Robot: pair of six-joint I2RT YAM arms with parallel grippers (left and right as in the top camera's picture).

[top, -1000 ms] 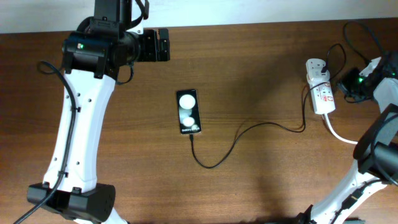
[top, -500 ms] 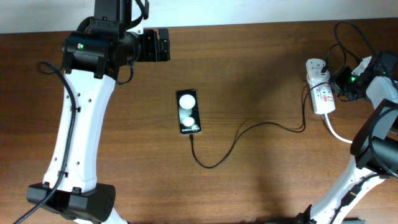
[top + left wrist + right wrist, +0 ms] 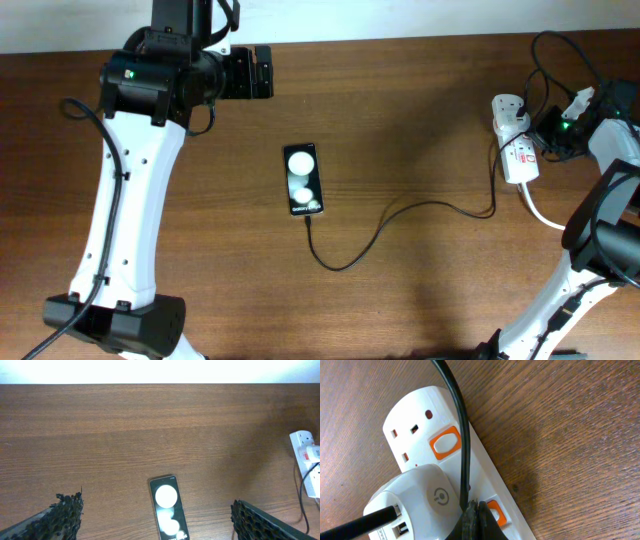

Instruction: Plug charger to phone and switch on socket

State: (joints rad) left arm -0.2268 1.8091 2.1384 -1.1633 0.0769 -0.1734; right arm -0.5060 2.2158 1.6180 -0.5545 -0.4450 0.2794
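The black phone (image 3: pixel 303 180) lies screen up mid-table; it also shows in the left wrist view (image 3: pixel 167 507). The thin black charger (image 3: pixel 400 208) runs from the phone's near end in a loop to the white socket (image 3: pixel 515 140) at the right. My left gripper (image 3: pixel 262 72) hangs open high above the table, its fingers (image 3: pixel 67 516) wide apart. My right gripper (image 3: pixel 477 519) is shut, its tip pressed on the socket (image 3: pixel 420 425) beside an orange switch (image 3: pixel 497 512), next to the white plug adapter (image 3: pixel 415 505).
A second orange switch (image 3: pixel 445 442) sits by an unused outlet. A black cable (image 3: pixel 456 420) lies across the strip. The thick white cord (image 3: pixel 545 215) leaves the socket toward the right arm. Robot cables (image 3: pixel 550 55) loop at the back right.
My right gripper has moved left onto the socket. The charger cable near the socket has shifted slightly. The left arm and phone have not moved.
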